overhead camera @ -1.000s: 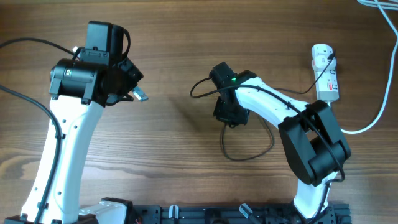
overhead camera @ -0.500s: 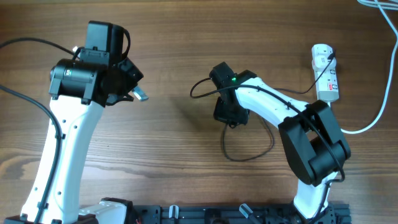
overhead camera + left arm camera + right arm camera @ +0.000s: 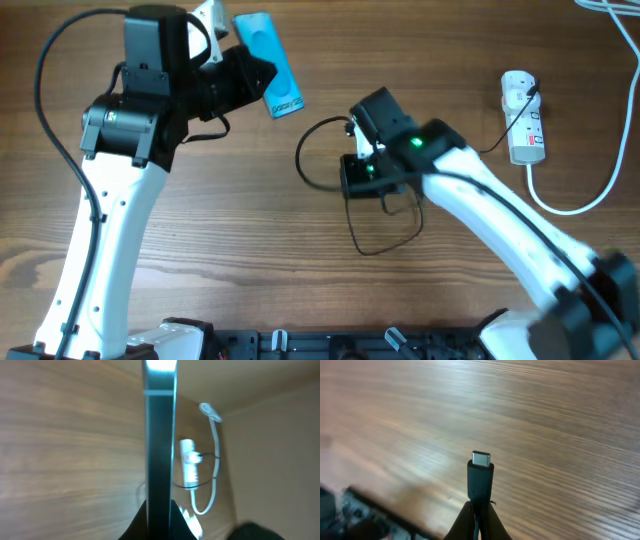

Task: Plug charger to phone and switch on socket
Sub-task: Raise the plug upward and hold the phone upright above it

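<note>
The phone [image 3: 271, 66] tilts upper-left to lower-right; the charger [image 3: 481, 474] points upward.

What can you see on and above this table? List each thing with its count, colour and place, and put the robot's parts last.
phone: one, cyan screen, held off the table at top left of centre
charger: one, thin black cable looping at centre, its plug held up and not yet in the phone
socket: one, white power strip, far right
white cord: one, thick, curving off the socket at the right edge
table: one, brown wood, under everything
left arm: one, white and black, left side, jaws shut on the phone
right arm: one, white and black, right side, jaws shut on the charger
</note>
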Controlling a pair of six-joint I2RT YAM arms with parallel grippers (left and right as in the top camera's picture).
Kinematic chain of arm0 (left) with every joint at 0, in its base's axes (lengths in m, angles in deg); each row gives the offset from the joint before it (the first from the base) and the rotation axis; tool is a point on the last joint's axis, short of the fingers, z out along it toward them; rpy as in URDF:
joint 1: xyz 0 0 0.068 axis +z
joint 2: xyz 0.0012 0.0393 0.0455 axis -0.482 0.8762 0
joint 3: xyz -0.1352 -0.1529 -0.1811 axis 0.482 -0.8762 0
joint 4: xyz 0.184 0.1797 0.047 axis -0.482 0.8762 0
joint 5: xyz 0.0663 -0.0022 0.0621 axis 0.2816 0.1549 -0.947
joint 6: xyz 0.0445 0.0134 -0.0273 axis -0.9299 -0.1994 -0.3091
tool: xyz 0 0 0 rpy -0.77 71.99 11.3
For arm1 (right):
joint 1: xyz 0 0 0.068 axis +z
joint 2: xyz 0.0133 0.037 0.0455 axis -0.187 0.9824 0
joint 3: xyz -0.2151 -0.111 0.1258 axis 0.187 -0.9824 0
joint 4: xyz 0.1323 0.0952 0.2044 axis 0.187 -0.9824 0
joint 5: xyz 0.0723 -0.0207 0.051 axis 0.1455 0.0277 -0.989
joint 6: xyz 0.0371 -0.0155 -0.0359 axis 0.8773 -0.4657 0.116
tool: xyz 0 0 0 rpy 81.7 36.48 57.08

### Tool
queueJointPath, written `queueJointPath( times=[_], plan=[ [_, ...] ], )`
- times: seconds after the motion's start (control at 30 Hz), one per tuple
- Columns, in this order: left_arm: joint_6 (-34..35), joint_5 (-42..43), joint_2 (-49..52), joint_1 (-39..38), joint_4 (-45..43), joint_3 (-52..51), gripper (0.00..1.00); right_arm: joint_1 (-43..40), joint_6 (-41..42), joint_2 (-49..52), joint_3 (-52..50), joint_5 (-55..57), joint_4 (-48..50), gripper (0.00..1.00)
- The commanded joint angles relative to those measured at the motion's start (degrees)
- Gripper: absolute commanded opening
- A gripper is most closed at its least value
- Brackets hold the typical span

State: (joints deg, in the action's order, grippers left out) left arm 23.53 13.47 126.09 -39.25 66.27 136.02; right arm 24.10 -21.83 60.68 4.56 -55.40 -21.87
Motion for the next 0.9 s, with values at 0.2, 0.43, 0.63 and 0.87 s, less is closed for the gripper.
queueJointPath(
  times=[0.2,0.43,0.63,0.87],
  plan=[
    [-6.4,16.1,0.2,0.1,-2.9,0.3,0.04,7.3,-3.4,-17.1,0.3,-1.9,0.3,0.04],
    [-8.8,18.1,0.2,-1.6,0.4,0.3,0.04,7.3,-3.5,-23.0,0.3,-0.3,2.1,0.04],
    [-9.4,22.7,0.2,-4.7,0.1,0.3,0.04,7.3,-1.9,-22.7,0.2,-0.7,3.8,0.04],
    [-9.6,22.7,0.2,-6.6,1.2,0.3,0.04,7.3,-1.9,-22.7,0.2,-0.5,4.7,0.04]
  ],
)
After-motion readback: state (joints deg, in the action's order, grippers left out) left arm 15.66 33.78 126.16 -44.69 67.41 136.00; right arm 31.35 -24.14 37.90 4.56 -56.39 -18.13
